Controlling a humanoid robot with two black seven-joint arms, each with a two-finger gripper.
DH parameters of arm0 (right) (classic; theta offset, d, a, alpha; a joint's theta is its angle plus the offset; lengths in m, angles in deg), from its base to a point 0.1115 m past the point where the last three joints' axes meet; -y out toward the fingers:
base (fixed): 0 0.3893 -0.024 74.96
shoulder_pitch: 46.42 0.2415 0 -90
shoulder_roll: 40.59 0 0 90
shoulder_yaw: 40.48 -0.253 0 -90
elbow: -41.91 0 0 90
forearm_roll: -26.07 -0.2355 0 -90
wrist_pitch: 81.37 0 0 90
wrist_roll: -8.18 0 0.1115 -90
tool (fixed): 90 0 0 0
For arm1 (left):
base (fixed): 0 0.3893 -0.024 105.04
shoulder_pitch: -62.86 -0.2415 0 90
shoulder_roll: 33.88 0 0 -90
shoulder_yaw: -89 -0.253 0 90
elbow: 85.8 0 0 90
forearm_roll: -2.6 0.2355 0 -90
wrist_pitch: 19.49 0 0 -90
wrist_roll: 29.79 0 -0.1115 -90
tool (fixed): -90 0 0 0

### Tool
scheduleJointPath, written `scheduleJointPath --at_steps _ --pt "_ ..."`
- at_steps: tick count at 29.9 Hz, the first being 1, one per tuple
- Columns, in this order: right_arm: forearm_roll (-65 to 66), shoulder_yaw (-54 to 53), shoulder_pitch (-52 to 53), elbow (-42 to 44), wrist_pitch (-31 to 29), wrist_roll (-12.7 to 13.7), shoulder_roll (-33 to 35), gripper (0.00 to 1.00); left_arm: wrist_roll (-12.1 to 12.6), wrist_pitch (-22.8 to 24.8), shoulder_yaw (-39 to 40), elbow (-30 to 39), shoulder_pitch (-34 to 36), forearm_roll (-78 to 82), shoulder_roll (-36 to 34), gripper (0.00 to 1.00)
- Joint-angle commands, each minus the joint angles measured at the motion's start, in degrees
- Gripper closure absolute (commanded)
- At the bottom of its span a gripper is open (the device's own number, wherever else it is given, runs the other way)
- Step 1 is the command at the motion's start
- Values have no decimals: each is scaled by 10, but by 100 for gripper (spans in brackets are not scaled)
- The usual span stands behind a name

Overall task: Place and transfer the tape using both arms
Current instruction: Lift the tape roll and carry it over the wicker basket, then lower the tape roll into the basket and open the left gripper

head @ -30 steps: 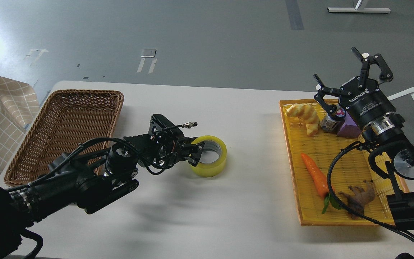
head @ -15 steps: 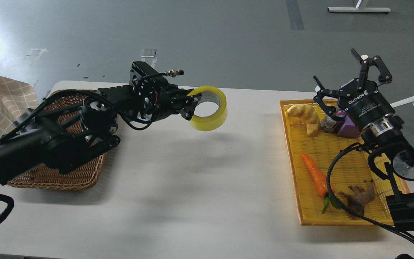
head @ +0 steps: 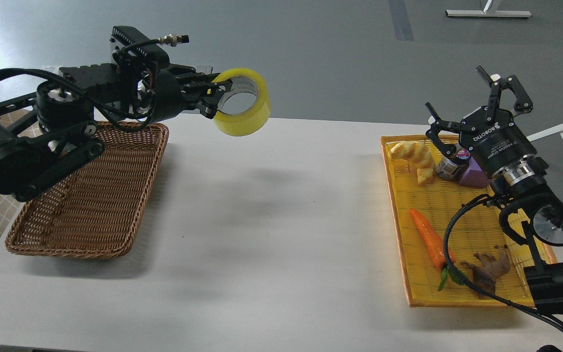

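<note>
— One thing has changed: the tape (head: 241,101) is off the table (head: 271,220). A second ago it lay right of the basket (head: 91,190); now it hangs high, above and just right of the basket's far right corner.

— What holds it?

— Left gripper (head: 213,95), fingers pinched on the roll's wall, one inside the core, as far as I can tell. It has risen and swung back toward the basket.

— And the right gripper (head: 477,105)?

— Fingers spread, holding nothing, well right of the basket over the yellow tray (head: 401,215), hardly moved.

— So what does that mean?

— Pickup looks done. I judge the carry is under way, likely to drop the tape into the basket. The arm still has to come left before release.
</note>
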Motion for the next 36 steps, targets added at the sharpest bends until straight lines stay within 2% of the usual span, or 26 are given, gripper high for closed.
scheduleJointPath --at_steps 1,4,8,16,22,36 --pt "0 0 0 0 0 0 0 0 -16 -21 -2 -7 -26 4 -34 100" --pt "0 0 0 0 0 0 0 0 -25 -32 -2 -8 -45 5 -59 100" --pt "0 0 0 1 0 0 0 0 -53 -52 -2 -14 -89 8 -107 100" --pt "0 1 -5 1 0 -2 0 0 -98 -52 -2 -53 -131 8 -181 100" --pt "0 1 -5 1 0 -2 -1 0 -101 -67 -2 -68 -174 8 -202 100" --pt "0 2 -7 1 0 -2 -1 0 -103 -109 -1 -128 -235 -3 -185 100"
